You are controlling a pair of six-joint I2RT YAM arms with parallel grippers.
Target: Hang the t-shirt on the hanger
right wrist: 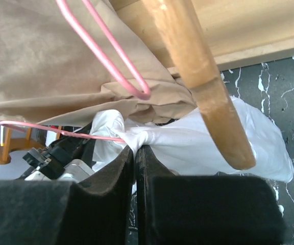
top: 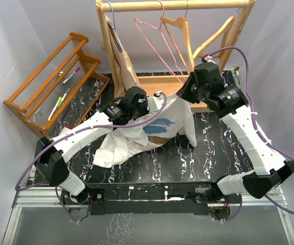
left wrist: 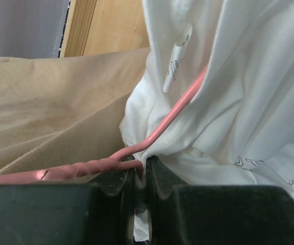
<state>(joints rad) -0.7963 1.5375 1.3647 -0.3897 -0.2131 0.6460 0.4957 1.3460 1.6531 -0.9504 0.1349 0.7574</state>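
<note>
The white t-shirt [top: 117, 148] with its blue graphic [top: 160, 125] hangs stretched between my two grippers above the black marbled table. My left gripper [top: 149, 104] [left wrist: 141, 168] is shut on a bunched fold of the t-shirt [left wrist: 249, 92]. The pink hanger [left wrist: 172, 109] sits there too: its twisted neck runs left, one arm goes up inside the cloth, and one wire end meets the jaws. My right gripper [top: 185, 97] [right wrist: 135, 150] is shut on another fold of the t-shirt [right wrist: 188, 143], where the hanger's thin pink wire [right wrist: 60, 131] enters the cloth.
Behind stands a wooden clothes rack [top: 177, 5] carrying a second pink hanger [top: 157, 43] [right wrist: 111, 56], light-wood hangers [top: 180, 25] [right wrist: 208, 87] and a beige garment [top: 126, 64] [left wrist: 50, 102]. An orange wooden stand [top: 55, 76] with pens is at the left.
</note>
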